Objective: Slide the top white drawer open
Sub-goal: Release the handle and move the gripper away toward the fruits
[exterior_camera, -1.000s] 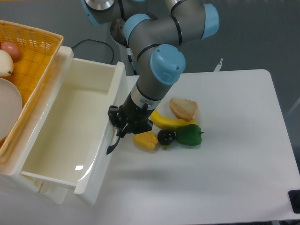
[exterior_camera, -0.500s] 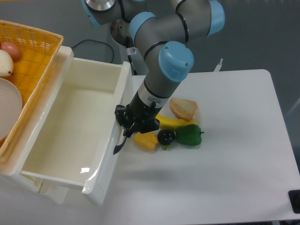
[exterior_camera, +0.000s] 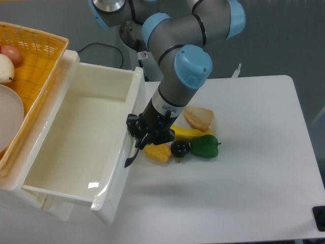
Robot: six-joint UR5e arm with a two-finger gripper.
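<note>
A: Where's the top white drawer (exterior_camera: 81, 147) now?

B: Left half of the frame, pulled well out from under the orange wicker basket (exterior_camera: 30, 66), its inside bare. The tool (exterior_camera: 138, 143) is at the front panel, its curved black finger at the top rim.

A: So which step is this?

B: The pull itself, and by the look of it nearly done; most of the box is exposed.

A: And next?

B: I'd judge a short straight draw toward lower right, then moving off the rim. The toy corn (exterior_camera: 158, 152) and black fruit (exterior_camera: 180, 148) lie on the bench (exterior_camera: 244, 168) just beside the tool, so the path must stay clear of them.
</note>
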